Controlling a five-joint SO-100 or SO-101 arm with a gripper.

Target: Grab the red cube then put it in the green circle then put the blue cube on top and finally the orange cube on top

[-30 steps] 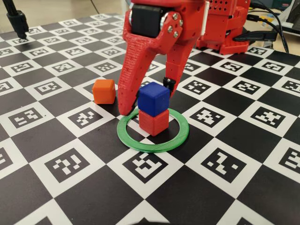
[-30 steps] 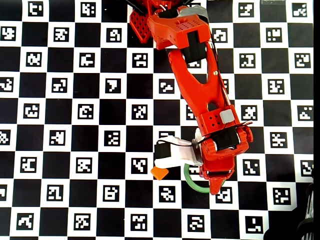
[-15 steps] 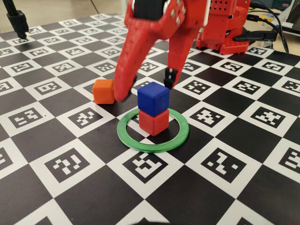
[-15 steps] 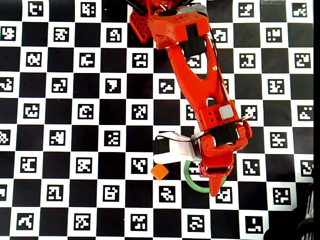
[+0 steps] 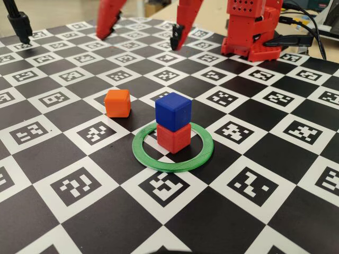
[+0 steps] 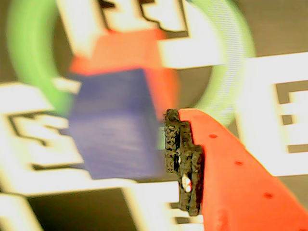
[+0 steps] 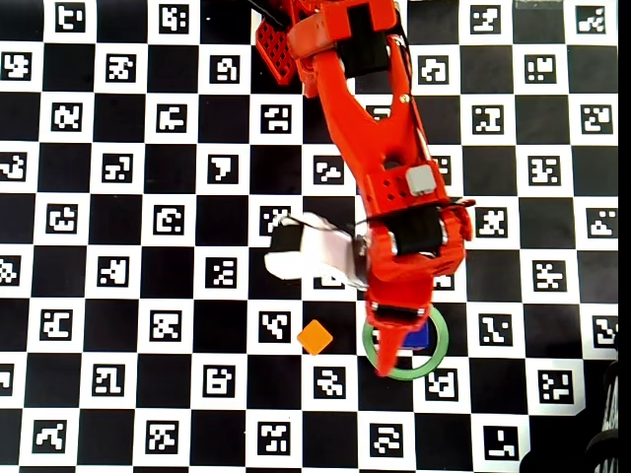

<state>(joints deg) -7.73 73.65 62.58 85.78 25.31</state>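
Checkerboard (image 5: 296, 211) with printed marker squares covers the table and runs past every edge of the overhead view, so bare board lies all around the gripper (image 7: 387, 347), apart from the arm's red base (image 5: 249, 32) at the far side. In the overhead view the gripper hangs directly above the green circle (image 7: 435, 353). The blue cube (image 7: 418, 339) peeks out just to its right there, and the orange cube (image 7: 315, 336) sits on the board a little to its left, apart from the ring.

In the wrist view one red finger with a black pad (image 6: 185, 163) stands just right of the blue cube (image 6: 113, 127); whether it touches the cube's side is unclear in the blur. The other finger is out of frame, so how wide the jaws stand cannot be told.

Counted: one red cube (image 5: 173, 136) resting inside the green circle (image 5: 151, 156), one blue cube (image 5: 173, 110) stacked squarely on top of it, one orange cube (image 5: 117, 102), one ring.
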